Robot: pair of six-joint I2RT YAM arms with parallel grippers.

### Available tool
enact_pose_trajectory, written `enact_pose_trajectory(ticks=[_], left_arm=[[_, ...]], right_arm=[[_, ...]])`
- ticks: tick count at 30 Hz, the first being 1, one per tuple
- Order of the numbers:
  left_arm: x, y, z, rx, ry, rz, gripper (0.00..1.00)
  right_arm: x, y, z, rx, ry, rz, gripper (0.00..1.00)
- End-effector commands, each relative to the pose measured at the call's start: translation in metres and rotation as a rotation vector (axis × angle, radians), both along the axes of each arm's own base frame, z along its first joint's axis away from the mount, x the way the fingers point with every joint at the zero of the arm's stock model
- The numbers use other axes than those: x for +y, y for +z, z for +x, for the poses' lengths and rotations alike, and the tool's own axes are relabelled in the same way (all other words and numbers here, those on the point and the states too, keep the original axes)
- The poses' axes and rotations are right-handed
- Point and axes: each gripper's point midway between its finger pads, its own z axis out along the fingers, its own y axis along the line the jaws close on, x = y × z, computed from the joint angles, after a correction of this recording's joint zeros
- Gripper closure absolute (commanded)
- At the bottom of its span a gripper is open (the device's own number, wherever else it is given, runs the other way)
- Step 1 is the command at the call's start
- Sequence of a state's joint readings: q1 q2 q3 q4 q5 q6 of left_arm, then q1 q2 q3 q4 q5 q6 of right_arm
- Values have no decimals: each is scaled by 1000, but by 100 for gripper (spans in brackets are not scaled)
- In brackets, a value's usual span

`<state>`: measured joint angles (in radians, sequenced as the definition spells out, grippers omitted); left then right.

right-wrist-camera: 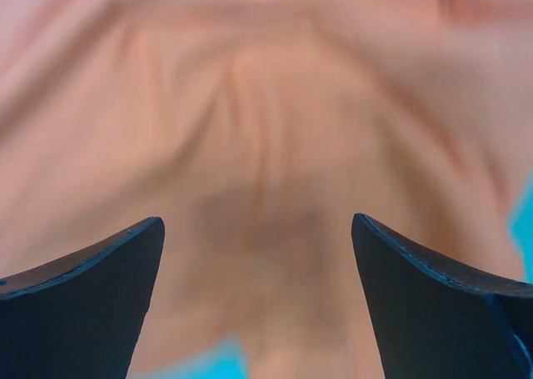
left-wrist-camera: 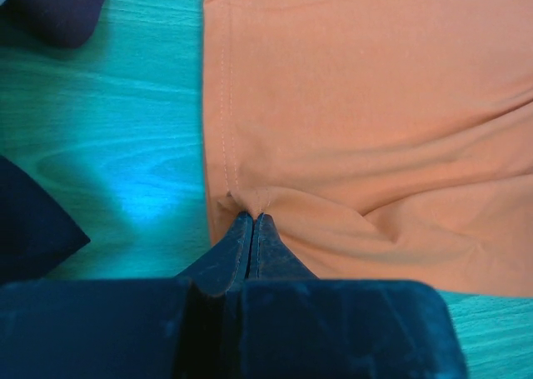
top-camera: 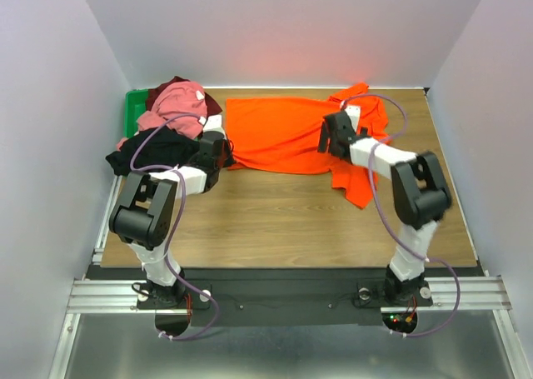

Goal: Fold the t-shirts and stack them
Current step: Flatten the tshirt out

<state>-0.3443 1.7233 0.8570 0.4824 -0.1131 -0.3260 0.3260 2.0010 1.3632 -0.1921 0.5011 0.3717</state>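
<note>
Orange shirt (top-camera: 279, 133) flat mid-table, long axis 9-to-3. Left gripper (left-wrist-camera: 252, 221) clenched on its 9 o'clock hem. Right gripper (right-wrist-camera: 256, 221) released, jaws wide over cloth near 3 o'clock; contact unclear, view blurred. Pile (top-camera: 171, 121) at 10 o'clock.
</note>
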Motion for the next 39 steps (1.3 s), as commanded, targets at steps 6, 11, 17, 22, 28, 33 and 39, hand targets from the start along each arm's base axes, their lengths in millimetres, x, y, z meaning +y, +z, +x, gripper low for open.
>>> enact_pose_trajectory(ticks=[6,11,17,22,28,33,39], left_arm=[[8,37,4,-126,31,-17,100],[5,43,4,-138,19,-33,100],[13,48,4,-153,40,-31,100],[17,47,5,-152,53,-34,100],[15,47,7,-151,44,-50,100],[19,47,9,-153,59,-46,100],[21,48,9,-153,59,-55,100]], right_arm=[[-29,37,-140,-153,-179,129,0],[-45,26,-177,-171,-227,169,0],[-51,1,-192,-119,-263,171,0],[-55,-12,-192,-88,-299,158,3],[-57,-18,-187,-62,-318,161,14],[-53,-24,-185,-35,-306,168,24],[-38,-34,-186,17,-249,216,36]])
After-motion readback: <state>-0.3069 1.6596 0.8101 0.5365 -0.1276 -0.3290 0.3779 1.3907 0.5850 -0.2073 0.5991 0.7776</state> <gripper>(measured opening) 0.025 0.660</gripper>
